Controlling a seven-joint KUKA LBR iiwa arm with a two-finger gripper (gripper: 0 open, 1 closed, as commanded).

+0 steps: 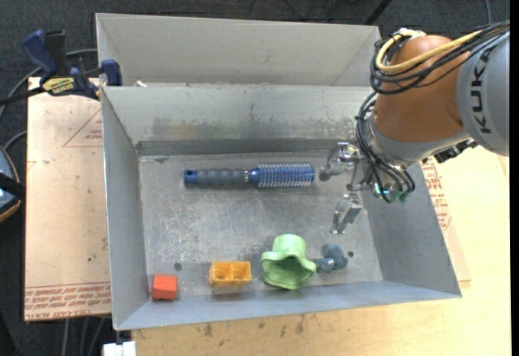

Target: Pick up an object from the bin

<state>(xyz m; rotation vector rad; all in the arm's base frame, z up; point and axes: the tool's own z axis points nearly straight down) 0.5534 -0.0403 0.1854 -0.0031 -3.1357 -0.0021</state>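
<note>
**Released and empty above bare bin floor**

Jaws spread apart, with nothing between the two metal fingers (347, 215); poised over bare grey floor by the right-hand wall of the bin (122, 184). Carried on the orange-covered wrist (413, 95), reaching in from the view's right.

Nothing gripped, and no candidate for the pick inside the jaws. Nearest to them, just toward the bin's front edge: a small grey-blue lump (333, 259), apart from the lower finger. Touching that lump on its far side from the jaws: a crumpled green thing (286, 263).

Level with the jaws and toward the view's left: a blue hairbrush (250, 177), lying flat, bristle head nearest the upper finger, handle pointing away.

Farther from the jaws along the front edge: a yellow-orange block (230, 272) beside the green thing, then a small red cube (165, 287), well apart in the front left corner.
</note>
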